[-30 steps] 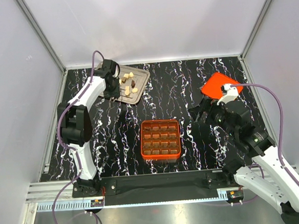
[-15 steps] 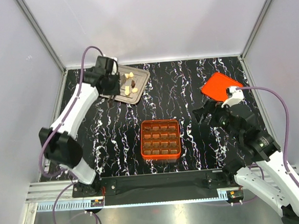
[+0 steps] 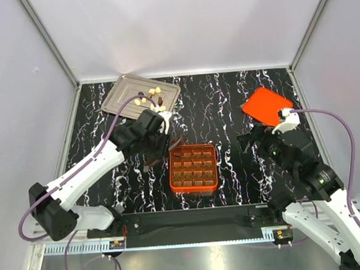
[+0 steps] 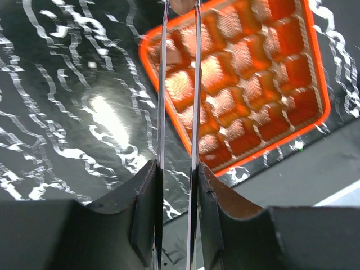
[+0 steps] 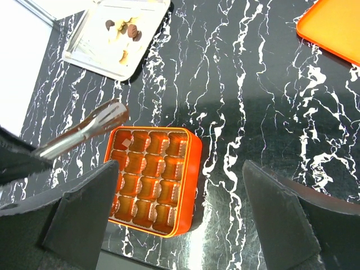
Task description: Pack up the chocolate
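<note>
Black marbled table (image 3: 239, 94) carries a steel tray (image 3: 118, 95) at far left, the orange box (image 3: 195, 188) at centre and its lid (image 3: 264, 104) at far right. The right gripper (image 3: 247, 136) hangs spread wide beside the box. The left gripper (image 5: 117, 111), blades narrow, pinches a brown chocolate piece (image 4: 182, 4) over the box's far-left corner. The other chocolates (image 3: 154, 98) lie on the tray. Recommended: centre over one vacant cell, lower upright, release low.

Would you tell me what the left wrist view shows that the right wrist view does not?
Only the left wrist view shows what looks like a brown chocolate piece pinched at the tips of the left gripper. Only the right wrist view shows the metal tray with loose chocolates, the orange lid and the right gripper. Both show the orange box and the left gripper.
</note>
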